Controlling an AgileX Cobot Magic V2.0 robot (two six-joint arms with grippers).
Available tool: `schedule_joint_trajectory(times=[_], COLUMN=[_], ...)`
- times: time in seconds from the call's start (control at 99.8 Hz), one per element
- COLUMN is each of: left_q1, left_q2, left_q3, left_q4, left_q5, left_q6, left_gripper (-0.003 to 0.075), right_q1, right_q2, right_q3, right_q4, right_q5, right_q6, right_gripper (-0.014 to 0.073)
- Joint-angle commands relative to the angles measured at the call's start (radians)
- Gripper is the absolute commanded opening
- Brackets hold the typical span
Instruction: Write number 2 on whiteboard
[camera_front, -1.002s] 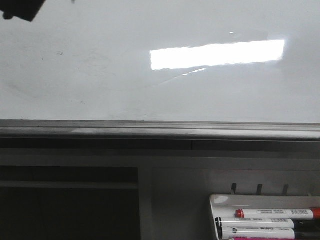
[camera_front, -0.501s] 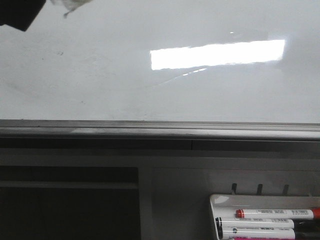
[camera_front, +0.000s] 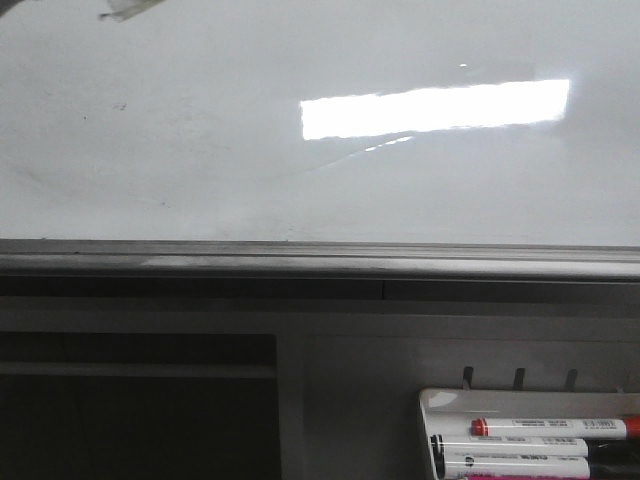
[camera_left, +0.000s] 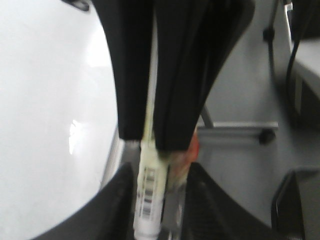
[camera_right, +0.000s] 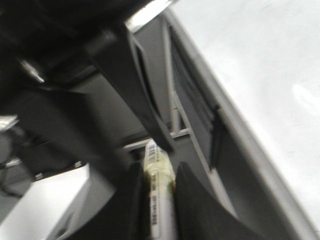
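We see the left gripper (camera_left: 150, 145) clamped on a white marker (camera_left: 149, 197) bearing a barcode label, too blurred to read. The right gripper (camera_right: 159, 160) likewise pinches a barcoded marker (camera_right: 159, 197). The whiteboard (camera_front: 200, 160) lies beside both claws; we make out no drawn 2, only smudges.

- The left end effector (camera_left: 150, 145) has two long, flat fingers (camera_left: 131, 75) of plain matte black, broad at the base and narrowing to squared tips.
- Rounded black housing curves along both sides below those fingers.
- The right end effector (camera_right: 157, 150) is also black, with a slim, straight-edged finger (camera_right: 131, 85) and dark, blurred bodywork behind it.
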Motion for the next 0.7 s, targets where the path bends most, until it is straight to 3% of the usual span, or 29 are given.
schedule_joint_trajectory(times=[0.0,0.1,0.22,0.321,0.461,0.691], left_q1=[0.001,0.022,0.068,0.127,0.200,0.242], left_q2=[-0.075,-0.156,-0.265,-0.358,-0.462,-0.557], left_q3=[-0.055,-0.055,-0.050,-0.018,0.066,0.184], left_q4=[-0.074,-0.069,-0.018,0.072,0.102,0.017], left_q5=[-0.179,-0.236,-0.241,-0.240,-0.221,-0.219], left_q6=[-0.083,-0.120,-0.210,-0.358,-0.464,-0.473], left_gripper=[0.0476,0.0503,0.0421,0.0281,-0.0012,-0.0020], right_q1=[-0.017,-0.051,-0.111,-0.177,-0.239,-0.262], right_q2=[-0.008,-0.008,-0.003,0.021,0.084,0.177], right_q3=[-0.034,-0.034,-0.034,-0.036,-0.064,-0.125], right_q4=[0.009,-0.023,-0.101,-0.136,-0.175,-0.180], right_q5=[-0.128,-0.219,-0.333,-0.379,-0.345,-0.354], right_q6=[-0.003,-0.005,-0.005,-0.005,-0.005,-0.005], right_gripper=[-0.0074,-0.0074,-0.0074,-0.0074,-0.0074,-0.0074])
